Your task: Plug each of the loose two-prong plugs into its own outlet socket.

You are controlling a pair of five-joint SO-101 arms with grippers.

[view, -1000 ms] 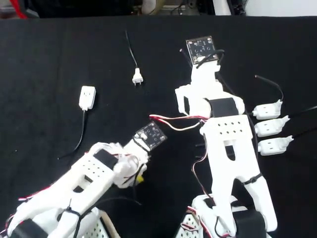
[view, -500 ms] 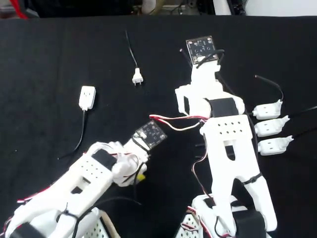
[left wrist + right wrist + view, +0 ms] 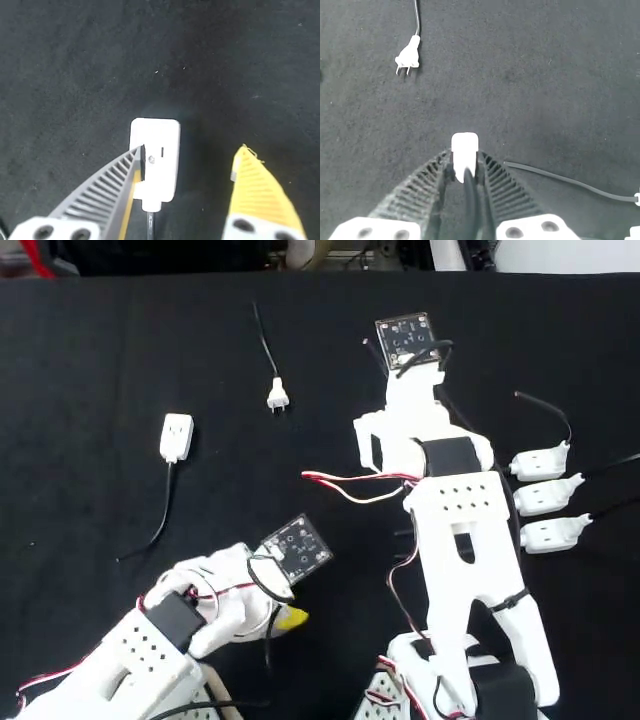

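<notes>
Worktop (image 3: 90, 330) first: black cloth, with the loose plug (image 3: 277, 395) lying on it as the marker. Right arm (image 3: 465, 530) stands near that plug. Its right gripper (image 3: 465, 156) has the fingers clamped on a held plug (image 3: 465, 147), with the cord running back between them; the prongs cannot be seen. Left arm (image 3: 150, 650) sits well apart from the loose plug, toward the bases. Its left gripper (image 3: 192, 150) has the fingers spread wide either side of a white socket (image 3: 159, 155), the grey finger at its edge and the yellow one apart. 3 mated pairs (image 3: 545, 495) lie well away from the loose plug, past the right arm. A second socket (image 3: 176, 437) rests near the loose plug.

The step in hand looks to be steadying the white socket for the held plug. Close squarely across its flanks, leaving the slots uncovered and the cord slack. Then line the prongs up with the slots and press straight in, without twisting.
</notes>
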